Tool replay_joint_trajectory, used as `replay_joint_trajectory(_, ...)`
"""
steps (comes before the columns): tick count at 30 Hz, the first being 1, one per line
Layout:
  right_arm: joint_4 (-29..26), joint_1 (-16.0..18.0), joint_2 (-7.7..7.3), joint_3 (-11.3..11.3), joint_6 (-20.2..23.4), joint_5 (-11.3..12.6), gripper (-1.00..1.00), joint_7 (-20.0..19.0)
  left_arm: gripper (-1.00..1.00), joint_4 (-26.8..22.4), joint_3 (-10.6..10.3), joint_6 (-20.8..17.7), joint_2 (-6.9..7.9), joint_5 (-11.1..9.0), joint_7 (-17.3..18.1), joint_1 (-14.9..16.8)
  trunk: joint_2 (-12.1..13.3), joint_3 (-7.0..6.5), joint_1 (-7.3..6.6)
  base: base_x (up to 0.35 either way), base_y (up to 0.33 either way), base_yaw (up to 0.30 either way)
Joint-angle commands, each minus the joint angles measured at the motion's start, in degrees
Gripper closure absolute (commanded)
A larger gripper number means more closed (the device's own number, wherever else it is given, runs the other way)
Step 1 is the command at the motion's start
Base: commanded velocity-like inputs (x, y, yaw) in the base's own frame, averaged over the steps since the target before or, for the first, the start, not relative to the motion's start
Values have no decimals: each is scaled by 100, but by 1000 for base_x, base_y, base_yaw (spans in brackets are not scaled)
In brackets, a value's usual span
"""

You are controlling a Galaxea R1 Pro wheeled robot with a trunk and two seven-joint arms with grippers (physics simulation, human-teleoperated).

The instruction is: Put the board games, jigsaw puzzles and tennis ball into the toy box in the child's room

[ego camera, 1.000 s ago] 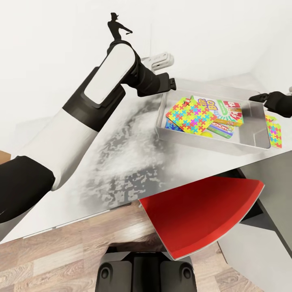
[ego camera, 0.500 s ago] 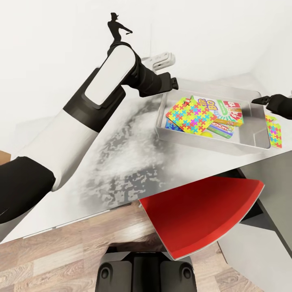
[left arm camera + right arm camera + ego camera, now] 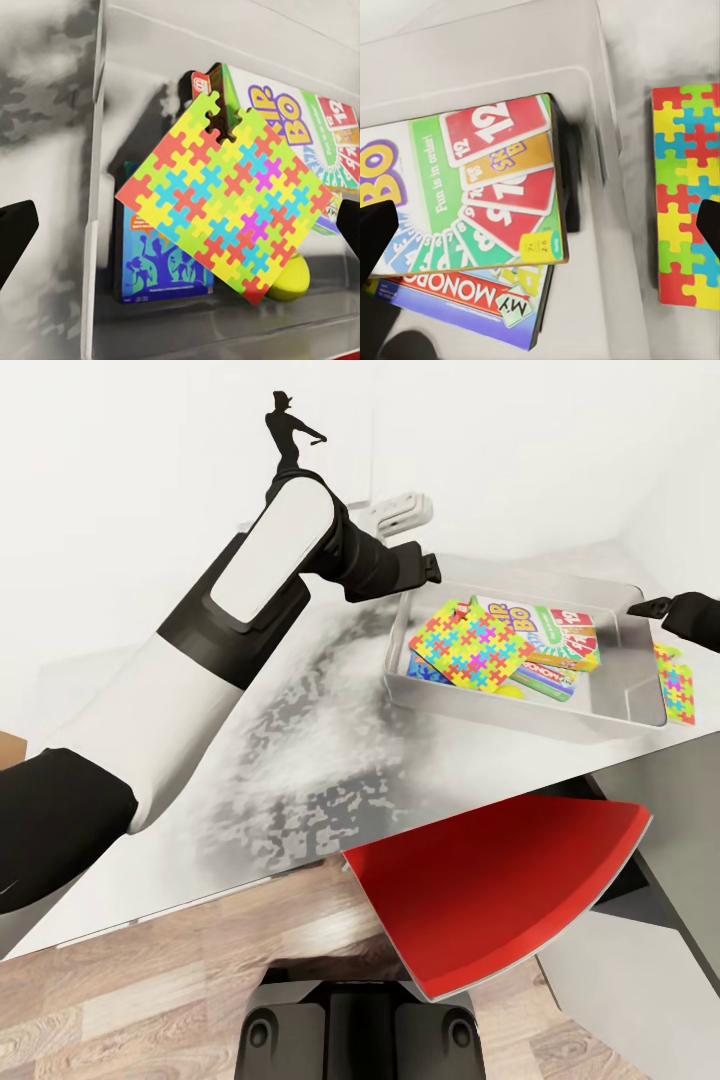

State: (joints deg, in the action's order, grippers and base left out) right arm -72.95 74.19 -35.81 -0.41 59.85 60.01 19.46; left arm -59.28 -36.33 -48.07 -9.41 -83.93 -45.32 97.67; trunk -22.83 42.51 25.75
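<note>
I have the left end effector (image 3: 180, 229) spread wide and holding nothing, poised over the near-left corner of the bin (image 3: 520, 712). Right under it lies a jigsaw (image 3: 225, 204), tilted across the stack. Beneath that I see the blue game box (image 3: 161, 262), and the ball (image 3: 291, 279) peeks out at the jigsaw's edge. Further along sits the card game box (image 3: 480, 191) on top of Monopoly (image 3: 457, 296). My right end effector (image 3: 544, 225) is also wide open and empty, over the bin's right wall. Just past that wall, the second jigsaw (image 3: 686, 195) lies flat on the tabletop (image 3: 300, 760), outside the bin.
</note>
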Motion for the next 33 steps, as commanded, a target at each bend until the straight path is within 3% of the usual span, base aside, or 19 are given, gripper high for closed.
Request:
replay_joint_trajectory(1, -4, 4, -2, 5, 15, 50, -100, 57, -100, -3, -5, 6, 0, -59, -57, 4, -9, 7, 3, 0, 0, 0)
replay_joint_trajectory(33, 36, -186, 5, 59, 15, 31, -100, 7, -100, 178, -6, 16, -7, -59, 220, -203, -9, 54, 3, 0, 0, 0)
